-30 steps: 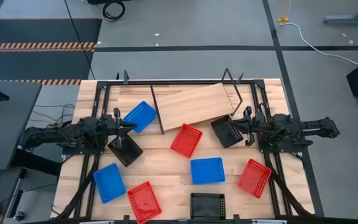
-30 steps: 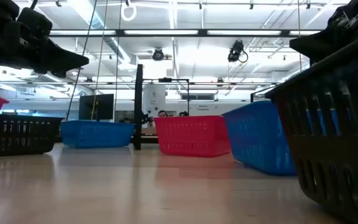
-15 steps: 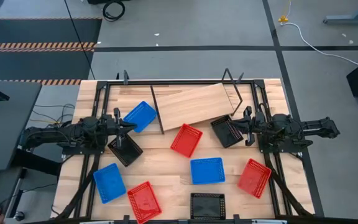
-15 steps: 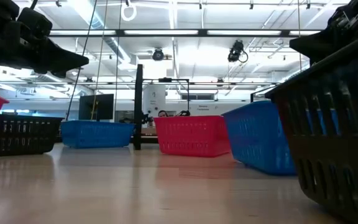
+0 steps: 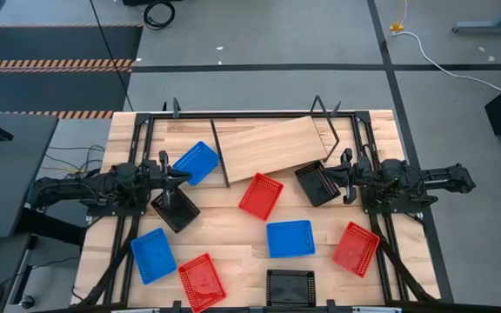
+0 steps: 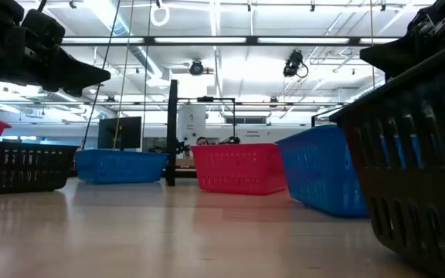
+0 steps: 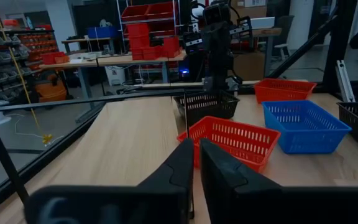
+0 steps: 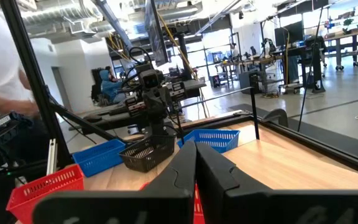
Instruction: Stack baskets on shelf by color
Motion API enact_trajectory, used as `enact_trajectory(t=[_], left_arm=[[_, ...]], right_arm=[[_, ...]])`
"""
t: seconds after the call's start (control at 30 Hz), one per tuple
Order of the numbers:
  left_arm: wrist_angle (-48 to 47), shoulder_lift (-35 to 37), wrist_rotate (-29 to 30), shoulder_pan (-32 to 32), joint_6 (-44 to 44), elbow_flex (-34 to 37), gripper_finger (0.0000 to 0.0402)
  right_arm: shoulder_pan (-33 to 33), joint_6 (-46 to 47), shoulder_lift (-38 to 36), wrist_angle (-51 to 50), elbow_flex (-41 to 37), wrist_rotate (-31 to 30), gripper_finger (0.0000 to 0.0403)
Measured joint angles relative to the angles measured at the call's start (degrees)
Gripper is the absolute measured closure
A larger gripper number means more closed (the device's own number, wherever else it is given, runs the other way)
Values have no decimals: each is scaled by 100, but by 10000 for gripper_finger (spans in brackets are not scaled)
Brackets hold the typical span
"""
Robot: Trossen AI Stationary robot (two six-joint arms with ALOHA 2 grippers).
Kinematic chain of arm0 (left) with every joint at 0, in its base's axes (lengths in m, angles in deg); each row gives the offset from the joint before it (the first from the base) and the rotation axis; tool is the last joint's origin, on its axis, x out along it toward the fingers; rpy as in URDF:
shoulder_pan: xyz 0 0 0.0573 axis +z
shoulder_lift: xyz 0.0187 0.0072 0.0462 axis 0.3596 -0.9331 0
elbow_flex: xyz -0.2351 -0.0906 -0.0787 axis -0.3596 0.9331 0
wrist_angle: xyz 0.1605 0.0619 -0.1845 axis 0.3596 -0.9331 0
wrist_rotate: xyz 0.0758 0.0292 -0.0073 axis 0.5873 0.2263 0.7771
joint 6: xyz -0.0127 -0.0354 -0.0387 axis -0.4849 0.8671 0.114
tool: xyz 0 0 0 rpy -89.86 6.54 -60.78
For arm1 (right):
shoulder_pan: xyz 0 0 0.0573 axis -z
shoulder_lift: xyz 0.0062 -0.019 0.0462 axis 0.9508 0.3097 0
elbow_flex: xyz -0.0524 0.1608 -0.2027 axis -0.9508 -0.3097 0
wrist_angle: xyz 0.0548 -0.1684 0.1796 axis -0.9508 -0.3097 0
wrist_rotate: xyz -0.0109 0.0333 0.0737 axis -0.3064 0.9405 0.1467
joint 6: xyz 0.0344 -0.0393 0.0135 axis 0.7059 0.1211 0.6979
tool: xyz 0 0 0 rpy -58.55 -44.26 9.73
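The shelf [image 5: 272, 145], a slanted plank with wire ends, lies at upper centre of the high view and carries no baskets, so stacking appears not yet begun. Nine baskets sit scattered singly on the table [image 5: 381, 130], none nested: blue basket [image 5: 196, 162] at the shelf's left end, red basket [image 5: 261, 195] just below the plank, black basket [image 5: 317, 183] at its right. Another black basket [image 5: 174, 209] sits left of centre; the remaining five spread along the lower half of the frame. Left gripper [image 5: 177, 177] rests at mid-left between the blue and black baskets, fingers [image 7: 182, 163] pressed together, empty. Right gripper [image 5: 333, 176] hovers at mid-right over the black basket's edge, fingers [image 8: 182, 163] likewise closed, gripping nothing; both arms appear parked in mirrored rest poses.
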Motion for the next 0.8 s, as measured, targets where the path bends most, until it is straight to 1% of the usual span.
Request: enact_trajectory(t=[0.17, 0.43, 0.67, 0.8], left_arm=[[1, -1, -2, 1, 0, -1, 374], [1, 0, -2, 0, 0, 0, 366], [-1, -2, -2, 1, 1, -2, 375], [-1, 0, 0, 1, 0, 0, 374]], right_arm=[[0, -1, -1, -2, 1, 1, 390], [-2, 0, 0, -2, 2, 0, 390], [-2, -2, -1, -1, 1, 1, 390], [-1, -1, -1, -1, 1, 2, 390]])
